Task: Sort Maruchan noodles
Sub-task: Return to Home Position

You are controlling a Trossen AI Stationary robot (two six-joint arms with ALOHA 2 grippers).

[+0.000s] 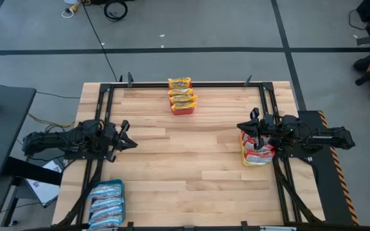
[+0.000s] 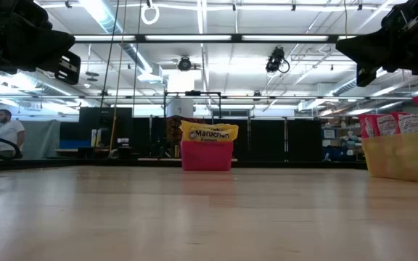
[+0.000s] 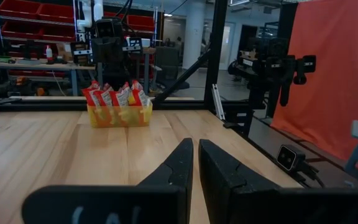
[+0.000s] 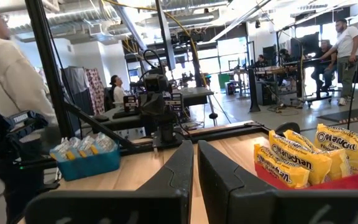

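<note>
Shows the Maruchan noodles (image 1: 180, 96) sorted by colour into three trays on the table (image 1: 191, 160). Places yellow-orange packets (image 2: 209, 133) in the red tray (image 2: 207, 156) at the middle of the far edge, red packets (image 1: 257, 146) upright in the yellow tray (image 2: 401, 156) at the right edge, and blue packets (image 1: 106, 204) in the blue tray (image 4: 86, 167) at the near left corner. Finds the left gripper (image 1: 127, 136) raised over the table's left side, well apart from every tray, fingers drawn nearly together on nothing. Finds the right gripper (image 1: 248, 126) above the yellow tray's far end, seemingly clear of the packets, fingers likewise narrow and empty.
</note>
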